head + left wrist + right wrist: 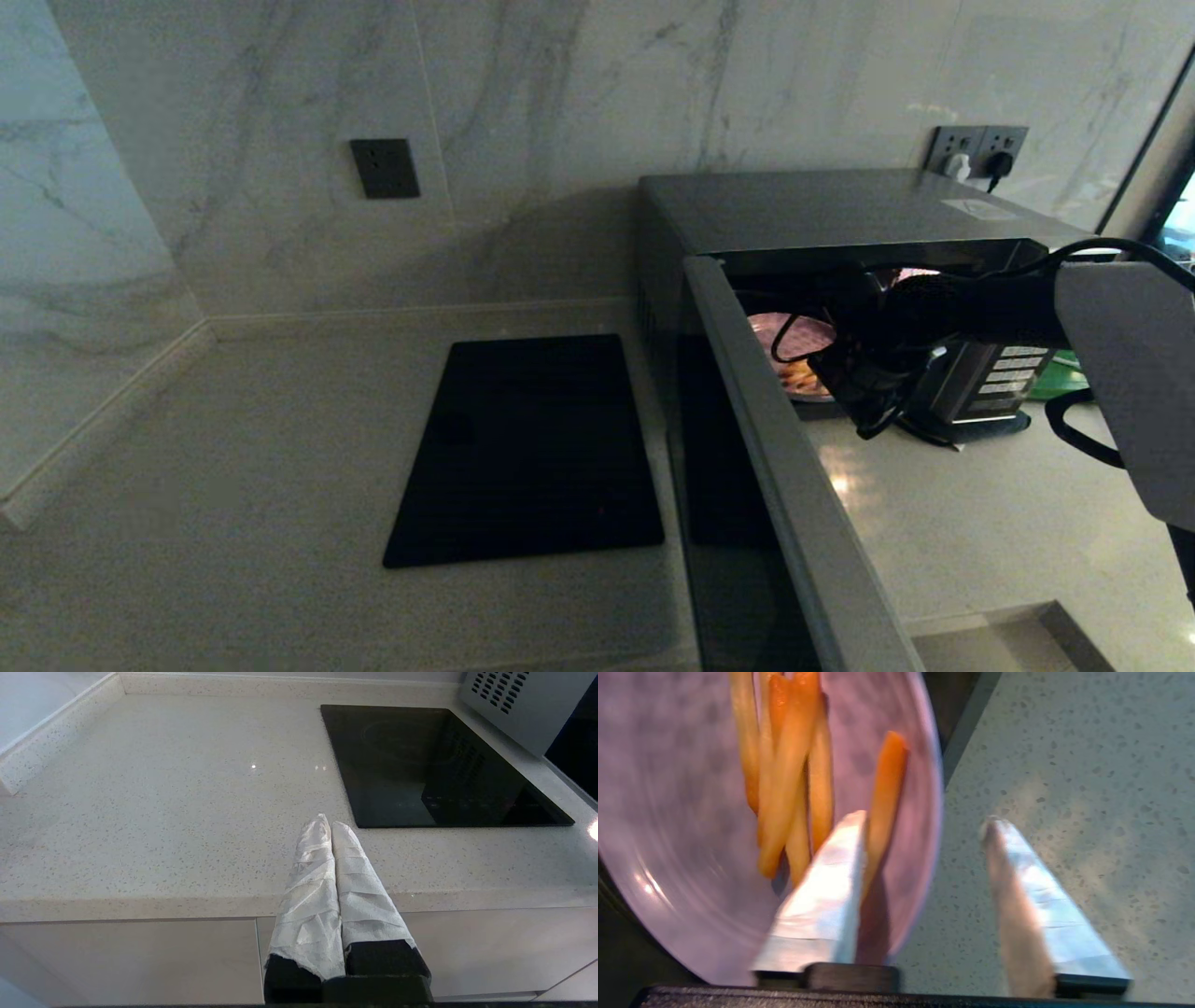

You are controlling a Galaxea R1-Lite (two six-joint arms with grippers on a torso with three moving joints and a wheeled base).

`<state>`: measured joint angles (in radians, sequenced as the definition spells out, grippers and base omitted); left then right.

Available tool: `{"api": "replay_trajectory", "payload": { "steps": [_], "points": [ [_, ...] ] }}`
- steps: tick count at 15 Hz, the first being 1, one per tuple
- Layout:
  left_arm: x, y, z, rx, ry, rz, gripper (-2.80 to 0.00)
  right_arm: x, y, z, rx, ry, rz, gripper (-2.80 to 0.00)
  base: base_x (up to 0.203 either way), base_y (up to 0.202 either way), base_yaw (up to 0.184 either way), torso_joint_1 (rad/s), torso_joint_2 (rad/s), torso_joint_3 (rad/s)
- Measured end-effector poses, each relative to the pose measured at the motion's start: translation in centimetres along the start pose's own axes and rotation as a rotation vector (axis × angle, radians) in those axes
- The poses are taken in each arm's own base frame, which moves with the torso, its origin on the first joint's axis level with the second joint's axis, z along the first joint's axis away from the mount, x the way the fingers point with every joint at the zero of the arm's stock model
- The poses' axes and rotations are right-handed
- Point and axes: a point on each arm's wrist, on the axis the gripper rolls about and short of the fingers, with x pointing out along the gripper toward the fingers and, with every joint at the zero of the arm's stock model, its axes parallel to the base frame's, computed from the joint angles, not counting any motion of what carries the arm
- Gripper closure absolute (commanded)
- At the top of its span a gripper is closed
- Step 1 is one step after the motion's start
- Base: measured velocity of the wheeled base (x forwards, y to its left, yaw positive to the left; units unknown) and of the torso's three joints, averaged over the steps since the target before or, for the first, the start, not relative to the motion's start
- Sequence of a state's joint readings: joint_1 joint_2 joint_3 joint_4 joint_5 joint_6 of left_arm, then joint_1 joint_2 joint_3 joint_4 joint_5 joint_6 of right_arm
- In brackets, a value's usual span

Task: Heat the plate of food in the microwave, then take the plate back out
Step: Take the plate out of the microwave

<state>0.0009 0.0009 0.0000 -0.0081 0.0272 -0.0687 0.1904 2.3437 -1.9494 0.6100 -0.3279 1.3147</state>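
From my remote station I see the pale speckled stone table (280, 485), then the large black and silver-grey box microwave (822, 210) at about two o'clock on it, its dark glass door (784, 485) swung wide toward me and the cavity lit inside. At nine o'clock from the oven lies a flat black rectangular panel (532, 448); a dark wall socket (385, 168) sits on the marble wall above it.

The right arm reaches into the doorway from three o'clock. Its right end effector (924, 826) stands part-way spread, one taped finger (831, 877) over the shallow round lavender-purple plate of food (686, 826), the other finger (1022, 882) outside the rim above the bare table. The rim passes between them, yet a clear gap shows on both sides, so I judge nothing is gripped.

The plate sits at the mouth of the cavity, partly over the oven's sill, with long orange-tan food sticks (789, 774) running roughly along the fingers' line. In my head camera it shows as a pink glow (794, 345) at nine o'clock from the wrist.

What the coming pinch turns on, as I read it: the rim must stay between the fingers as they narrow.

The left end effector (327, 823), fingers pressed together on nothing, hangs parked off the table's front edge, well apart; the right arm is far nearer.
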Motion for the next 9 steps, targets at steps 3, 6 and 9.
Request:
{"api": "replay_trajectory", "payload": {
  "steps": [3, 6, 9],
  "points": [
    [0.00, 0.00, 0.00, 0.001, 0.000, 0.000, 0.00, -0.26, 0.06, 0.17, 0.004, -0.002, 0.005, 0.00, 0.000, 0.000, 0.000, 0.000, 0.00, 0.000],
    [0.00, 0.00, 0.00, 0.001, 0.000, 0.000, 0.00, -0.43, 0.00, 0.41, 0.007, -0.005, 0.006, 0.00, 0.000, 0.000, 0.000, 0.000, 0.00, 0.000],
    [0.00, 0.00, -0.01, 0.000, 0.001, 0.000, 0.00, -0.72, 0.01, 0.57, 0.009, -0.007, 0.010, 0.00, 0.000, 0.000, 0.000, 0.000, 0.00, 0.000]
  ]
}}
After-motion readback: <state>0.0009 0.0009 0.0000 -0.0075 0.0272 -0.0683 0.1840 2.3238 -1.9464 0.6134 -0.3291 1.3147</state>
